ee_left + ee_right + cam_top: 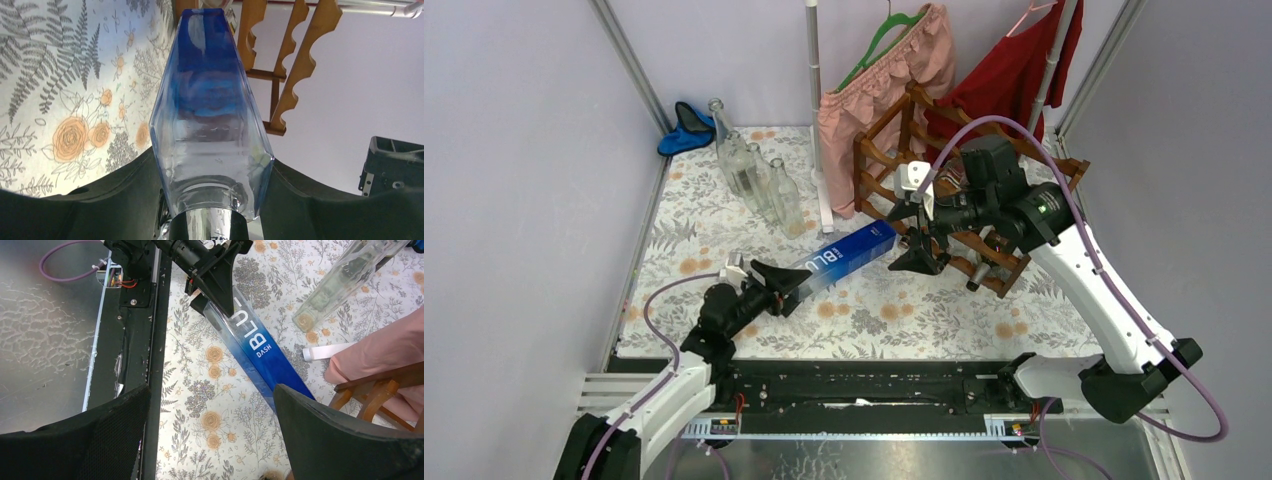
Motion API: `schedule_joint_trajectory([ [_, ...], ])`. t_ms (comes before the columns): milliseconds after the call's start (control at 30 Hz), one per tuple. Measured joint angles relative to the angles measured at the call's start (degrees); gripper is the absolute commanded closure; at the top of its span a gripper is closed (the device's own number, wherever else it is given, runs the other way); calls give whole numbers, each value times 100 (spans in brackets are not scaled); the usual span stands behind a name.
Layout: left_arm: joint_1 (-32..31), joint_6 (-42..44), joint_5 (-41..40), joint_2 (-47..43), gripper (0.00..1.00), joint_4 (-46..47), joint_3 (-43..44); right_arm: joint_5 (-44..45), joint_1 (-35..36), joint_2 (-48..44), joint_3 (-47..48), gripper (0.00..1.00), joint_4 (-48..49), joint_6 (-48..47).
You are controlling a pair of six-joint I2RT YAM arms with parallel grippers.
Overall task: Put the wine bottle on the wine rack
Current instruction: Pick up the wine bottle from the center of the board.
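Bench (874, 320) covered in floral cloth. The wine bottle (849, 255) is blue, flat-sided and marked "BLU". It is held lengthwise near the bench centre, with the neck toward 8 o'clock and the base toward 2 o'clock. It is clear of the cloth.

The left hand (786, 283) is clamped on the neck end. In the left wrist view, its black fingers (115, 200) sit on either side of the bottle's shoulder, just above a silver cap (207, 225).

The right hand (911, 238) is well above the bottle, with its fingers (340, 440) spread wide apart. In the right wrist view, the base runs in behind one finger. Cannot tell whether they touch.

The wine rack (969, 205) is reddish-brown with scalloped rails. It stands at about 1 o'clock on the bench, just behind the right hand. The bottle is not on it.

A cluster of clear glass bottles (759, 180) stands at about 11 o'clock. A pink garment (884, 90) and a red garment (1024, 70) hang at 12 to 1 o'clock, behind the rack.
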Motion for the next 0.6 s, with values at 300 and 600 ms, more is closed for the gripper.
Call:
schedule_joint_trajectory([
  [300, 0, -2, -413, 837, 100, 1215, 0, 0, -37, -57, -72, 0, 46, 4],
  [600, 0, 31, -533, 1480, 100, 1714, 0, 0, -48, -76, -90, 0, 68, 13],
])
